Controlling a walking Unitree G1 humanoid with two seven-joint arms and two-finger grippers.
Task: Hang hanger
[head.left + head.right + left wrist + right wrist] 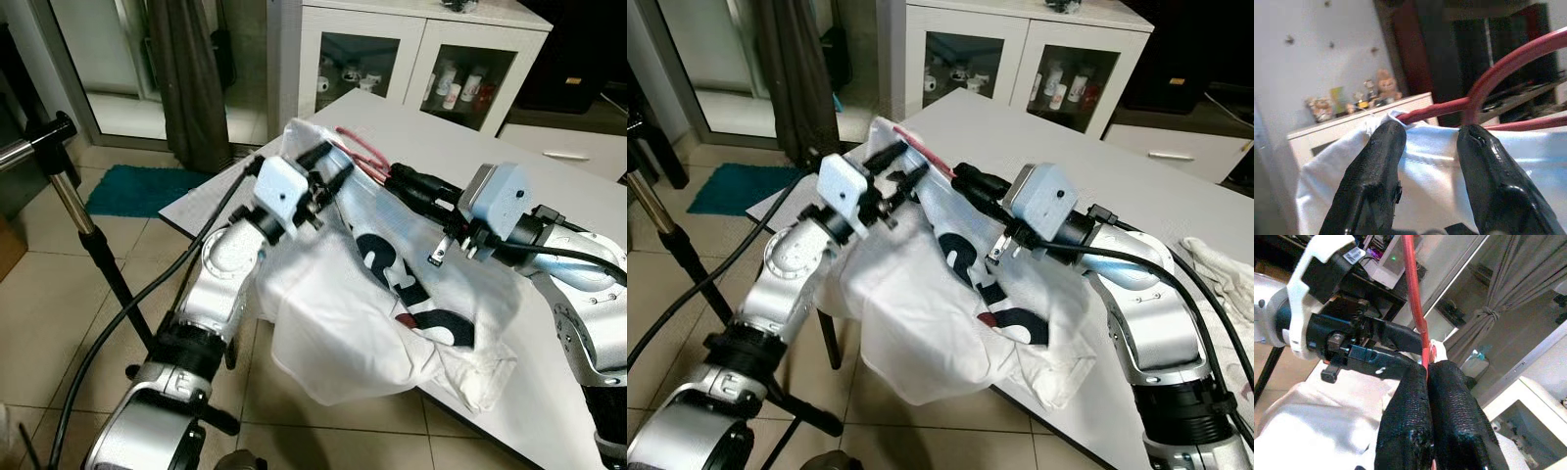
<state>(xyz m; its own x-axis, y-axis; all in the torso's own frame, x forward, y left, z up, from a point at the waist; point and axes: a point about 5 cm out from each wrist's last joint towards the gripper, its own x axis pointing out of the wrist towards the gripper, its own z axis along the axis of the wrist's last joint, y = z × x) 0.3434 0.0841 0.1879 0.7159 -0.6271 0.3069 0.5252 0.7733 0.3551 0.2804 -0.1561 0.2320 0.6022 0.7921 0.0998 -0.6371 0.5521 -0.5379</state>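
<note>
Right wrist view showed the right gripper with its fingers pressed together on the red hanger. That hanger sat inside the collar of a white shirt draped over the edge of the white table. At the collar, the left gripper held its fingers apart, straddling shirt cloth just below the hanger's wire

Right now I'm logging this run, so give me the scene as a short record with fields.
garment: white shirt draped over the white table edge
hanger: red hanger inside the shirt's neck
left claw: open, fingers straddling the collar
right claw: shut on the hanger wire
background: white cabinet
</note>
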